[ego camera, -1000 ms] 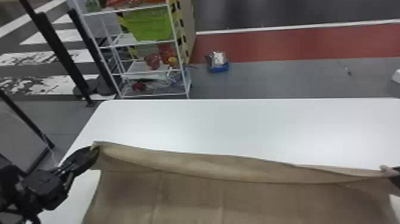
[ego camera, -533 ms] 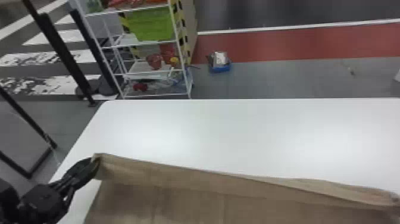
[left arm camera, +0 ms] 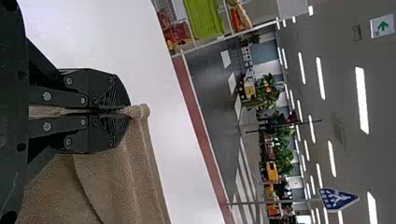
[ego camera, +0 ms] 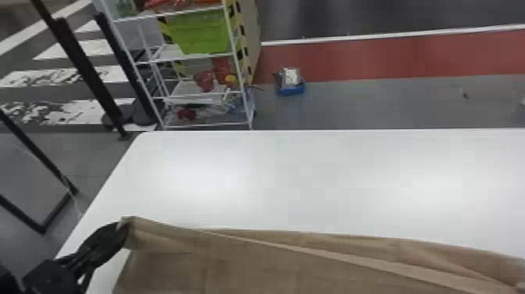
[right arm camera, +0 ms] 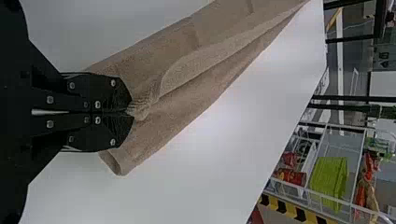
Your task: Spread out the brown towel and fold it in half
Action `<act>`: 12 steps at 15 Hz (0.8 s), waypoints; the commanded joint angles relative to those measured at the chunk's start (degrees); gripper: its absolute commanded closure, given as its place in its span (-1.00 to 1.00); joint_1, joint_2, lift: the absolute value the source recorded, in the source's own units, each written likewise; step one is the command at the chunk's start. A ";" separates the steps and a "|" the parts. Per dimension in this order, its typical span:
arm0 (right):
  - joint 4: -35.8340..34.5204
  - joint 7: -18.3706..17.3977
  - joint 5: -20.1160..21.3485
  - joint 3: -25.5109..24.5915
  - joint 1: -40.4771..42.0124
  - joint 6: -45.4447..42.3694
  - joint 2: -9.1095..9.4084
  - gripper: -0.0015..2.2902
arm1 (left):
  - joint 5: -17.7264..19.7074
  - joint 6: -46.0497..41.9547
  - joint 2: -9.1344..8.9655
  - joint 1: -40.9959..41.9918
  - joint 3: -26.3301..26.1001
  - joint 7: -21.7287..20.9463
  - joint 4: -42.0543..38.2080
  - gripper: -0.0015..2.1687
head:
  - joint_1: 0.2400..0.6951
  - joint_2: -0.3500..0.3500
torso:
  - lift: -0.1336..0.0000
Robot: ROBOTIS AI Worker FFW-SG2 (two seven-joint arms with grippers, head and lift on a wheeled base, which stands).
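Spreading seems in hand: the left gripper (left arm camera: 128, 111) and right gripper (right arm camera: 130, 112) each pinch the towel (ego camera: 242, 269), which spans the near part of the table (ego camera: 312, 176); next, probably, draw it taut and lay it flat there

Passage lies over the table (ego camera: 312, 176) farther off — brown towel (ego camera: 265, 262) blocks nearer.

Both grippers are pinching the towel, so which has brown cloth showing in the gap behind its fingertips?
The left gripper: brown towel shows in its gap, while the gap of the right gripper shows white.
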 commanded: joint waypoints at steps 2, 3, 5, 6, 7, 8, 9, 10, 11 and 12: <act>0.07 0.07 1.24 1.46 0.35 0.35 0.00 0.46 | -0.20 -4.01 -0.13 1.27 0.09 0.03 1.99 0.00 | 1.00 0.64 | -0.85; 0.34 0.07 2.47 2.08 0.35 0.70 -0.09 0.46 | -0.37 -5.24 -0.40 1.62 0.00 0.03 2.52 -0.05 | 1.00 0.66 | -0.85; 1.30 -0.01 3.35 3.31 0.35 1.76 -0.79 0.46 | -0.28 -9.63 -1.28 2.76 -0.35 0.03 2.87 -0.27 | 1.00 0.69 | -0.85; 1.57 -0.10 3.79 3.57 0.26 1.76 -0.97 0.46 | 0.24 -11.74 -1.98 3.12 -0.35 0.64 3.48 -0.27 | 1.00 0.68 | -0.85; 1.57 -0.10 4.50 3.57 0.26 2.29 -1.05 0.46 | 0.24 -13.68 -1.98 3.12 -0.70 0.82 3.92 -0.27 | 1.00 0.67 | -0.85; 1.57 -0.01 5.38 3.57 0.26 2.99 -1.05 0.46 | 0.24 -13.33 -2.15 3.12 -0.88 0.99 3.92 -0.27 | 1.00 0.66 | -0.85; 1.57 -0.01 5.55 3.49 0.26 3.52 -1.23 0.46 | 0.42 -13.15 -2.15 3.29 -0.70 1.08 3.83 -0.27 | 1.00 0.64 | -0.85; 1.57 -0.01 5.55 3.31 0.35 3.69 -1.67 0.46 | 0.42 -12.80 -2.07 3.38 0.26 1.08 3.92 -0.27 | 1.00 0.62 | -0.85; 1.74 0.07 5.11 2.87 0.61 3.52 -1.93 0.46 | 0.86 -12.62 -1.71 3.55 1.85 0.90 4.27 -0.27 | 1.00 0.61 | -0.85; 1.92 0.07 4.76 2.78 0.61 3.34 -2.28 0.46 | 1.82 -12.80 -1.28 3.55 3.69 0.55 5.50 -0.27 | 1.00 0.62 | -0.85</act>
